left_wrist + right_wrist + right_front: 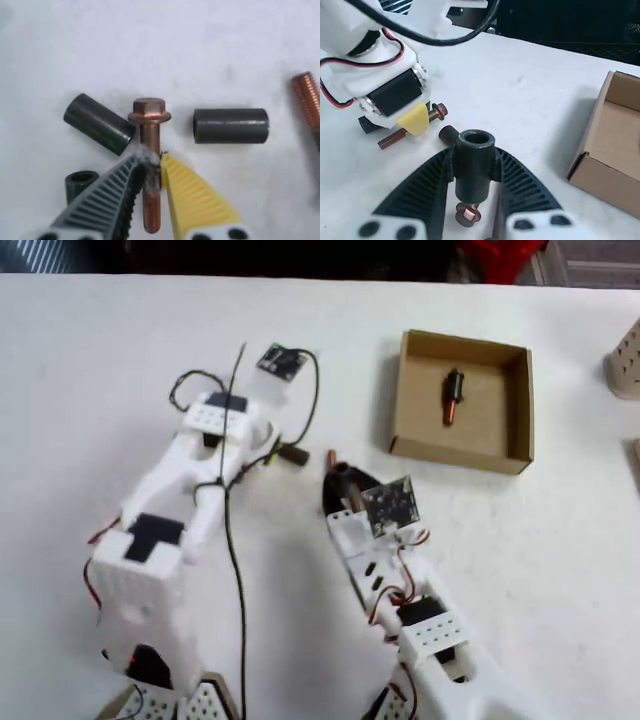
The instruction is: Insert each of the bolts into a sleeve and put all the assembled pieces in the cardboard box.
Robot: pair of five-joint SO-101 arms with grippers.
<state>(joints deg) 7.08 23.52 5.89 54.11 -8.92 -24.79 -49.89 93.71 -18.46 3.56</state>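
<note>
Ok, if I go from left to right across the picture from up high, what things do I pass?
White left arm → left gripper holding a copper bolt → right gripper holding a dark metal sleeve → brown cardboard box → beige holed block.

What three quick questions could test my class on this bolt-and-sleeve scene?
1. Multiple choice: the left gripper is shut on: A a bolt; B a nut; C nothing.
2. True or false: the cardboard box holds three assembled pieces.
3. Fill in: the right gripper holds an upright dark ____.

Key: 1 A. 2 False: one assembled piece lies in it. 3 sleeve.
</note>
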